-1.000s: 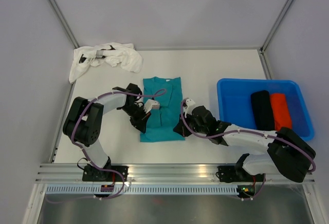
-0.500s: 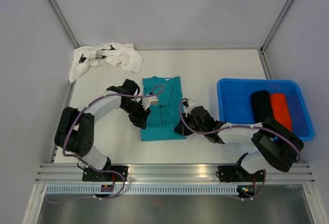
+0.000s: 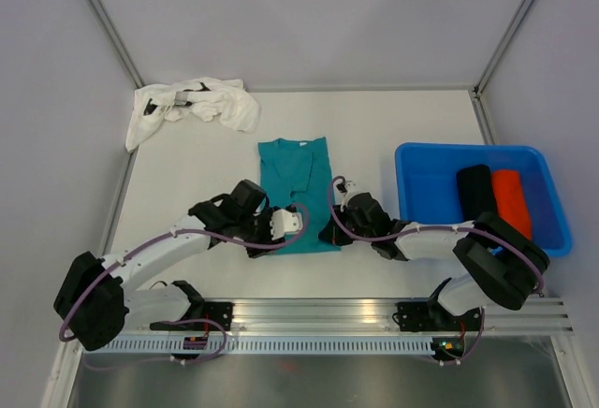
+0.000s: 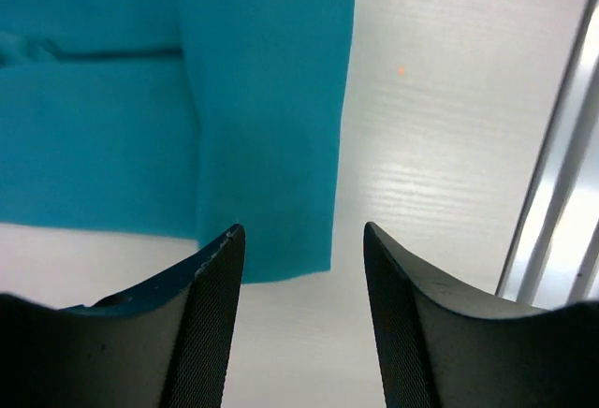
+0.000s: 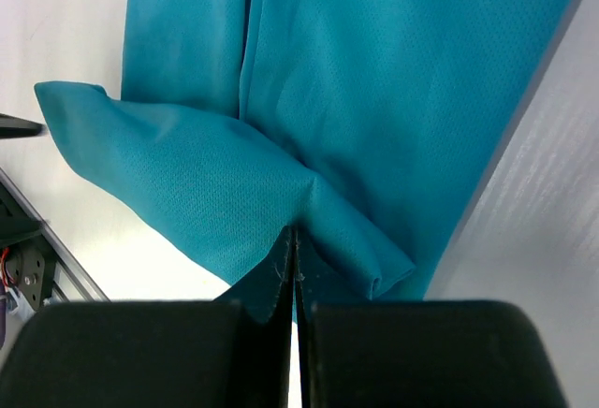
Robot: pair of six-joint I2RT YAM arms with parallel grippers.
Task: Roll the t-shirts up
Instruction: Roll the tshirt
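The white shirt (image 3: 192, 109) lies in a soft, crumpled heap at the far left corner of the table (image 3: 393, 127), whose top is white and faintly grained. The left gripper (image 4: 301, 230) hovers at the near left corner of the teal shirt (image 3: 292, 179). Its dark, finely ribbed pads (image 4: 213, 286) are spread apart with nothing between them. The teal shirt is at mid-table, folded flat into a narrow oblong with straight edges. Up close its cloth shows a fine mesh knit. The right gripper (image 5: 293, 235) is pinched tight on the shirt's near right corner, pulling the cloth up into a puffed, pointed fold. Further right, a glossy blue tub (image 3: 412, 160) with rounded corners holds the black shirt (image 3: 477, 199) and the orange-red shirt (image 3: 511, 202). Both are rolled into stubby cylinders and lie side by side, touching.
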